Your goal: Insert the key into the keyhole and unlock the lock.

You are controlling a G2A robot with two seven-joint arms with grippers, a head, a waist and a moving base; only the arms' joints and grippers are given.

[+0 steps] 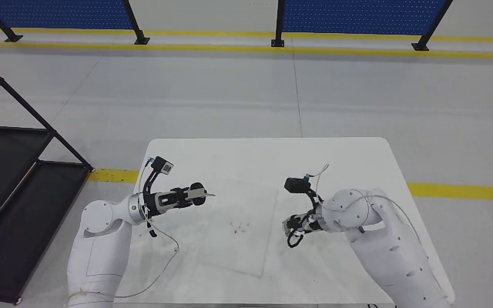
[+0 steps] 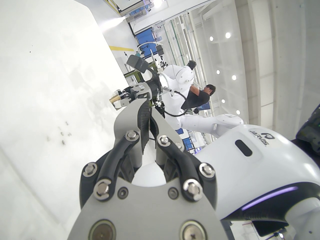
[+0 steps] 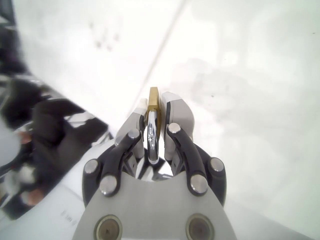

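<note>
Your right fingers (image 3: 175, 108) clamp the lock (image 3: 153, 98). Left fingers (image 2: 130, 116) pinch the key (image 1: 209, 195), well apart from it. A misaligned approach may twist the key loose.

The top view is taken from above the arms, looking steeply down onto the counter (image 1: 231, 162). The left wrist view is aimed along the left tool (image 2: 145, 108), across the counter, toward the right tool (image 2: 118, 100). The right wrist view is set close behind its tool, facing the counter. The dark specks (image 1: 240, 227) on the counter are shared by all three.
</note>
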